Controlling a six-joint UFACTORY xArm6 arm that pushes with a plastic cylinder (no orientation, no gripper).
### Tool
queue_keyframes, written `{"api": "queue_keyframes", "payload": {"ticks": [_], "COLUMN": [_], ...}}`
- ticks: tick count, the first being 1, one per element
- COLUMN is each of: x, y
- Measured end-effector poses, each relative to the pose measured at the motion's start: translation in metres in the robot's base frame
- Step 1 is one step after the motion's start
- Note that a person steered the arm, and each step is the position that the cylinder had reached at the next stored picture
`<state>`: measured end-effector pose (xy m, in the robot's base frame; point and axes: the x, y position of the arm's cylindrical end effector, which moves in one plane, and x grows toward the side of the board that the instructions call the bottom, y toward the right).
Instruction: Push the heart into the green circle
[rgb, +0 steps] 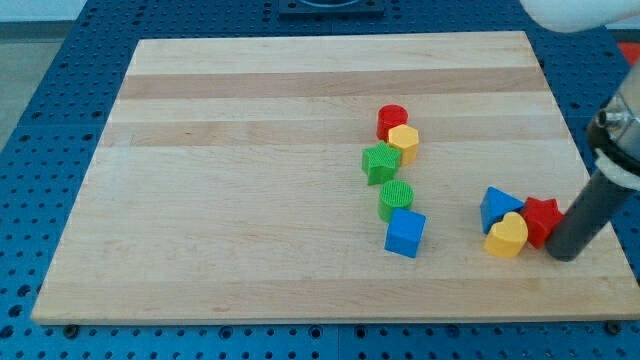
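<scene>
The yellow heart (507, 236) lies at the view's lower right, touching a blue triangle (497, 207) and a red star (541, 220). The green circle (396, 199) sits near the middle, well to the heart's left, with a blue cube (405, 232) touching it just below. My tip (566, 254) rests on the board just right of the red star, on the far side from the green circle, about a block's width right of the heart.
A green star (381, 162) sits above the green circle. A red cylinder (392, 120) and a yellow hexagon (404, 142) stand together above that. The wooden board (250, 180) ends close to my tip at the right edge.
</scene>
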<state>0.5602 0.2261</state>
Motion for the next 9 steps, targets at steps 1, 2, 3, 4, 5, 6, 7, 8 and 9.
{"api": "queue_keyframes", "payload": {"ticks": [1, 2, 3, 4, 5, 6, 7, 8, 9], "x": [0.0, 0.0, -0.002, -0.008, -0.02, -0.045, -0.078, -0.106, -0.112], "y": [-0.02, -0.032, -0.043, -0.06, -0.075, -0.087, -0.099, -0.109, -0.107]}}
